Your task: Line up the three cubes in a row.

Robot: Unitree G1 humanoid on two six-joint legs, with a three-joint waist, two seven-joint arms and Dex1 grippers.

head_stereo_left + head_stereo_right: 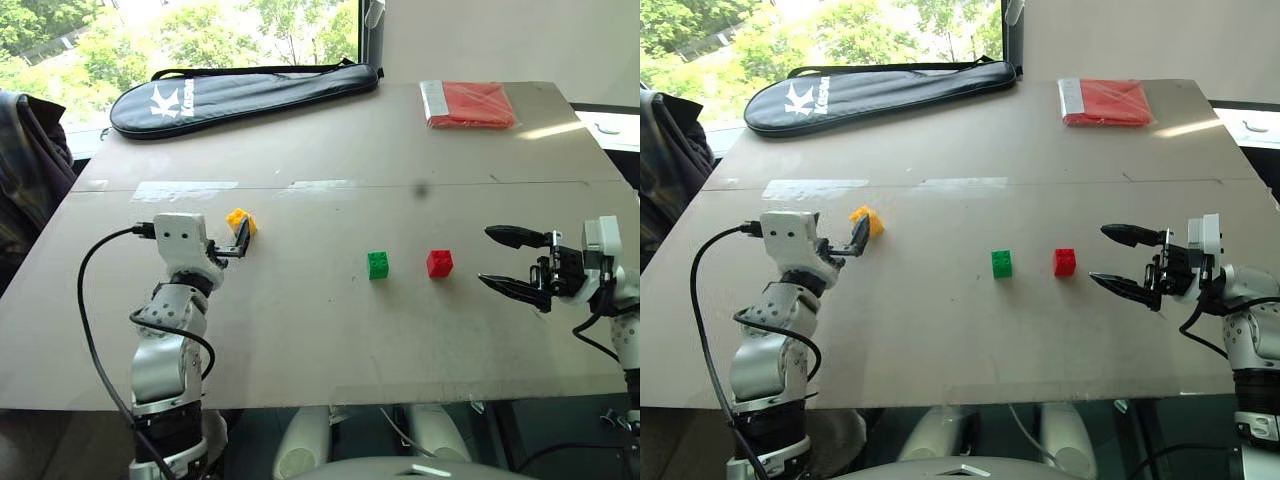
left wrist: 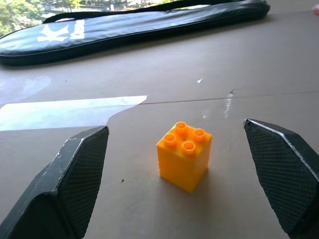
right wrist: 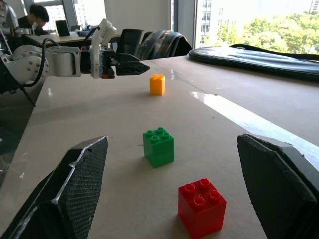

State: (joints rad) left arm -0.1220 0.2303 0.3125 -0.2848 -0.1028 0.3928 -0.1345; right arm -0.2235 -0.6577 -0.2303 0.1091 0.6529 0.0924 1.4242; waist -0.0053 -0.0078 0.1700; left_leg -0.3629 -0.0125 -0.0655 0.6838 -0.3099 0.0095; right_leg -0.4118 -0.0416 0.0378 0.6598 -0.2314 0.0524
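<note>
My left hand point(image 2: 179, 199) gapes empty just short of the yellow cube point(image 2: 183, 155); next I close on it and carry it beside the green cube point(image 1: 378, 264).

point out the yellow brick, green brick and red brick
yellow brick point(image 2: 183, 156), left wrist view, front face
green brick point(image 1: 378, 265), left eye view, top
red brick point(image 1: 439, 263), left eye view, top
</note>
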